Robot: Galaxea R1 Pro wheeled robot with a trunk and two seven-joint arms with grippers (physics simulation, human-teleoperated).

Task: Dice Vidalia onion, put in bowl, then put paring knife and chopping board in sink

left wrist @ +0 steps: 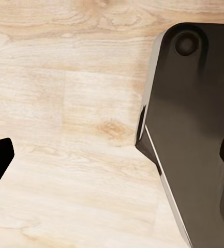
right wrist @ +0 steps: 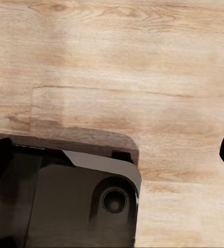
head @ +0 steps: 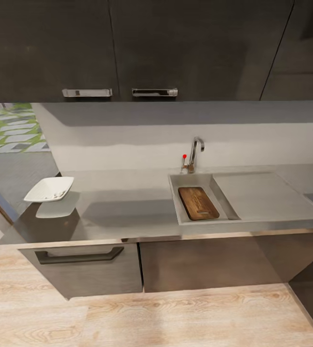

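Note:
The chopping board point(head: 198, 203), dark brown with a handle slot, lies inside the sink point(head: 195, 180) under the chrome tap point(head: 195, 152). At the left end of the countertop point(head: 127, 207) stands the white square bowl point(head: 49, 189), with a few small pale bits in it. The paring knife and the whole Vidalia onion are out of view. My left gripper point(left wrist: 112, 157) hangs open over the wood floor, and so does my right gripper point(right wrist: 112, 155). Neither has anything between its fingers.
Beside each gripper sits the robot's dark base point(left wrist: 194, 129) point(right wrist: 65, 196). A flat drainboard point(head: 262, 195) runs right of the basin. Dark wall cabinets point(head: 127, 48) hang over the counter, with a drawer point(head: 79, 255) below it. Light wood floor point(head: 175, 318) lies in front.

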